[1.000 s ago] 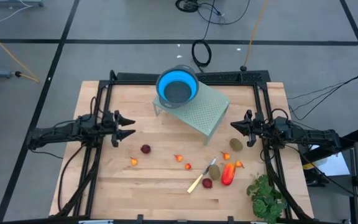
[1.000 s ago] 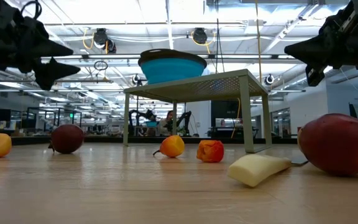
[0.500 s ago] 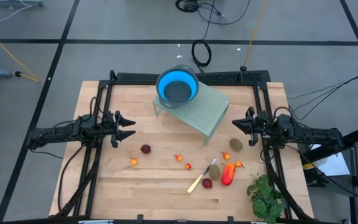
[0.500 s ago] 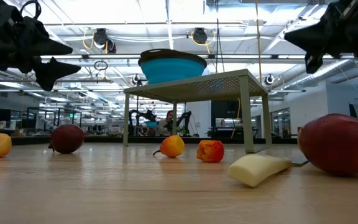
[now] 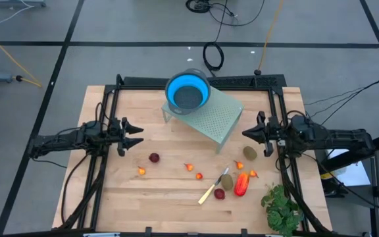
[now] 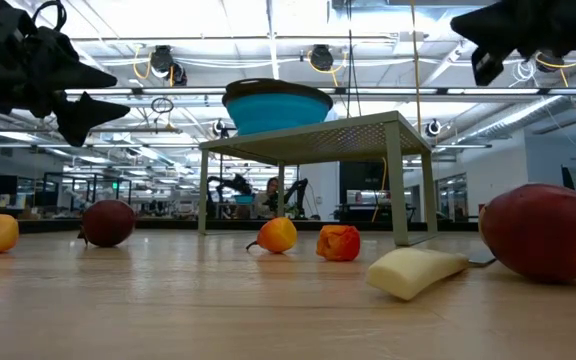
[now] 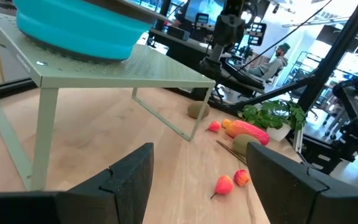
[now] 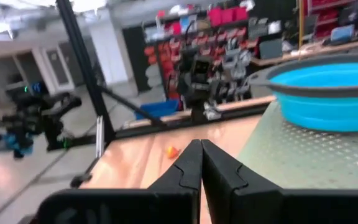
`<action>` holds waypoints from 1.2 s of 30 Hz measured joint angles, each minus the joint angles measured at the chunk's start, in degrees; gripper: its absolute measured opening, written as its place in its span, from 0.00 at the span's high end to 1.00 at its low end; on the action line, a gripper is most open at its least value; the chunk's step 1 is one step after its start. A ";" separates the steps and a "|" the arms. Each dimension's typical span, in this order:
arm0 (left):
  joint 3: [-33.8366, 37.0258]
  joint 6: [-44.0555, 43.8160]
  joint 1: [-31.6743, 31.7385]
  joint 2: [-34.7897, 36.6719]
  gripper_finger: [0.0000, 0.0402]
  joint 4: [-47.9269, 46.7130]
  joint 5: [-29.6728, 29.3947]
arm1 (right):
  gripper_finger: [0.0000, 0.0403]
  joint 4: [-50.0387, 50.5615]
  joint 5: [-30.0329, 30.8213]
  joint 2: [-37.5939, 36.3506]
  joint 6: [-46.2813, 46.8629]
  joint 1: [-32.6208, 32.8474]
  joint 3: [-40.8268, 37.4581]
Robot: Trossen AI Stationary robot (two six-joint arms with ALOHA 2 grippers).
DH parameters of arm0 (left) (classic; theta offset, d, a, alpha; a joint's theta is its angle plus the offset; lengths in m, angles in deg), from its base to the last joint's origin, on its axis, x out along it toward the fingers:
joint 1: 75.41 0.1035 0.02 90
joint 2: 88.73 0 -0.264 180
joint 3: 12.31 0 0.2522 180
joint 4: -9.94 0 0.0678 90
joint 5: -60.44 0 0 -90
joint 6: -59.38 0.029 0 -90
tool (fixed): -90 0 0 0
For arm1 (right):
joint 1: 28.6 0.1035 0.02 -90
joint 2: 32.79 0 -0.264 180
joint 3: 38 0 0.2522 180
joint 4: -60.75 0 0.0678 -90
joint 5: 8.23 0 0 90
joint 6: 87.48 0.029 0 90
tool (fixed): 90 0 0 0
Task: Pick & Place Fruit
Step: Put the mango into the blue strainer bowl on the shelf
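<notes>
The fruit lies loose on the wooden table: a dark red ball [image 5: 154, 157], tiny orange-red pieces [image 5: 189, 167], two brownish-green ovals [image 5: 250, 153] [image 5: 227, 180], a second red ball [image 5: 220, 193] and a longer red-orange piece [image 5: 242, 184]. My left gripper [image 5: 139, 135] hovers open at the table's left, pointing level toward the middle, with nothing between its fingers [image 7: 129, 180]. My right gripper [image 5: 245, 133] hangs shut high over the right side, above the farther oval, also empty [image 8: 199, 162]. In the low view it sits at the top right [image 6: 465, 27].
A blue bowl [image 5: 187, 92] stands on a pale green perforated stand [image 5: 216, 118] at the far middle. A pale-handled knife [image 5: 210, 189] lies among the fruit, and a leafy green bunch [image 5: 281, 207] at the near right corner. Bare wood lies at the near left.
My right gripper has risen well above the table, rolling a little about its own axis, and stays shut and empty. My left gripper and the fruit have kept still.
</notes>
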 joint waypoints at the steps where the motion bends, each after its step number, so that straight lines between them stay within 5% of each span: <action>1: 0.02 0.00 0.00 0.00 0.36 0.00 0.00 | 1.00 1.31 -0.60 1.10 -0.31 0.00 1.13; 13: 0.00 0.00 0.00 0.00 0.36 -0.04 0.00 | 1.00 10.87 -7.75 12.65 -5.32 1.06 13.17; 36: 0.00 0.04 -0.04 0.00 0.36 -0.07 0.07 | 1.00 29.48 -7.24 28.67 -22.15 20.55 29.49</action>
